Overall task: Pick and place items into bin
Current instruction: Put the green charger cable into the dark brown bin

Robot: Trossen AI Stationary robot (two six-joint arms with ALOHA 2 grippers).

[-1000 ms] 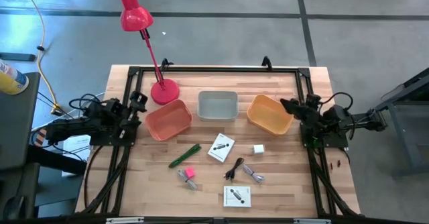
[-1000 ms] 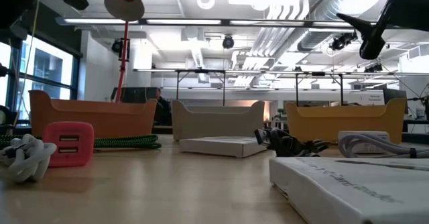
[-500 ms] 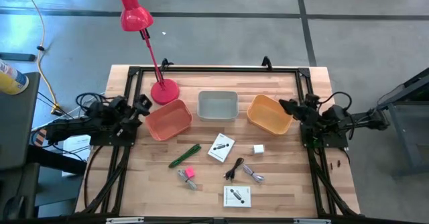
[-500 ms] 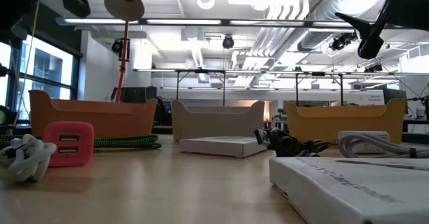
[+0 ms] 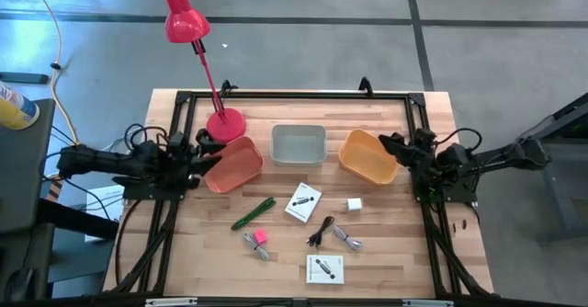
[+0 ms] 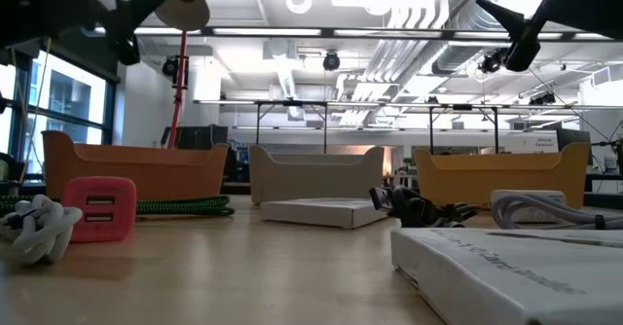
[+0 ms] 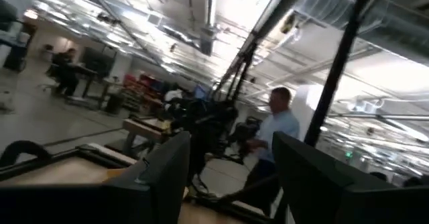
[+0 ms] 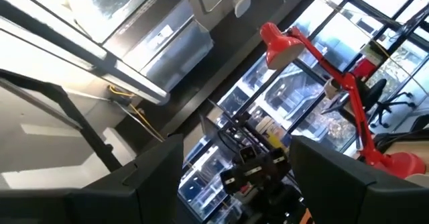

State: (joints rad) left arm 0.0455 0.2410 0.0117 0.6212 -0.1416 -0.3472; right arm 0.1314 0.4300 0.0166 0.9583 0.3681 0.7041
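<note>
The items lie on the wooden table in the high view: a green bundled cable (image 5: 253,213), a tiny pink block (image 5: 260,237), a tiny white block (image 5: 354,204), two white packets (image 5: 303,202) (image 5: 323,269), a black cable (image 5: 321,231) and silvery bits (image 5: 349,241). My left gripper (image 5: 204,151) (image 7: 231,157) hovers open in the air at the left rim of the salmon bin (image 5: 231,164). My right gripper (image 5: 390,144) (image 8: 234,163) hovers open at the right rim of the orange bin (image 5: 369,156). Both stand high in the low view, the left gripper (image 6: 127,18) and the right gripper (image 6: 506,28).
A grey bin (image 5: 298,144) stands between the salmon and orange bins along the far side. A red desk lamp (image 5: 225,123) has its base behind the salmon bin. A black frame (image 5: 294,95) rims the table. People show in the room beyond.
My left arm has stretched out toward the table's right, carrying its gripper closer to the salmon bin's rim and tipping it into the low view. My right gripper has shifted a little toward the orange bin and risen slightly. The items have stayed put.
</note>
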